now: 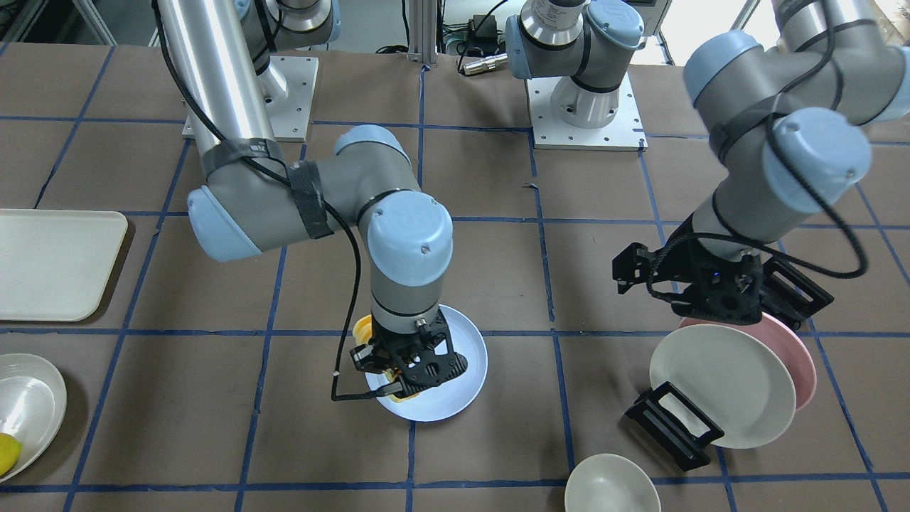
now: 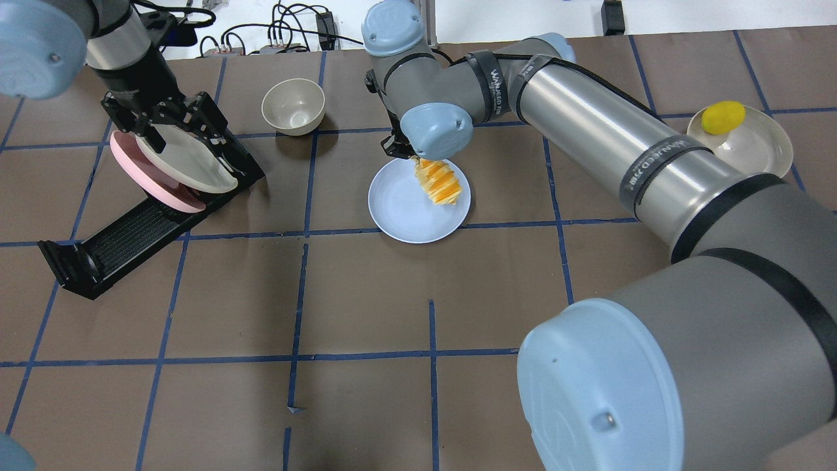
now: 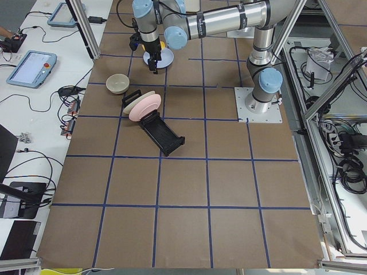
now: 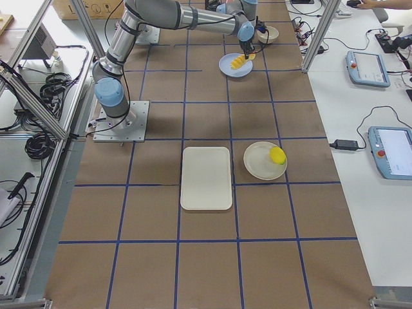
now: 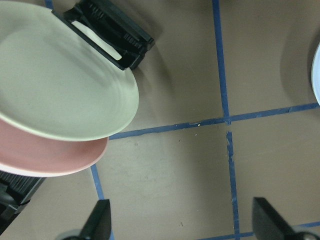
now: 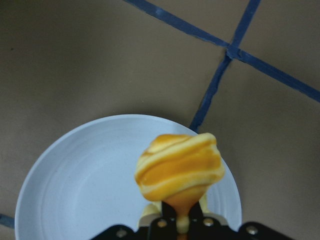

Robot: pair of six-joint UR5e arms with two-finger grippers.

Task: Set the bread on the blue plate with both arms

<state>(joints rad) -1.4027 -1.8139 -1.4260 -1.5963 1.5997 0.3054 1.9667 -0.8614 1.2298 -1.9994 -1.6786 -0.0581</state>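
1. The right gripper's (image 6: 181,222) jaws are nearly together, clamped on one end of the single pale yellow, orange-topped ridged bread loaf (image 2: 438,182).
2. The loaf slants over the one round pale blue plate (image 2: 399,212), above the plate's half on the robot's right. I cannot tell whether its free end touches the plate.
3. The left gripper's (image 5: 182,227) jaws stand wide apart, with only brown table between the two black fingertips (image 5: 100,222).
4. It hovers well to the robot's left of the blue plate, above one cream-white plate (image 2: 189,163) and one pink plate (image 2: 134,167), both leaning in one black slotted rack (image 2: 124,239).
5. One deep cream bowl (image 2: 293,106) sits between the rack and the blue plate, farther from the robot.
6. One shallow cream dish (image 2: 758,147) holding one yellow lemon-like fruit (image 2: 722,118) lies well to the robot's right of the blue plate, near one cream rectangular tray (image 1: 50,263).
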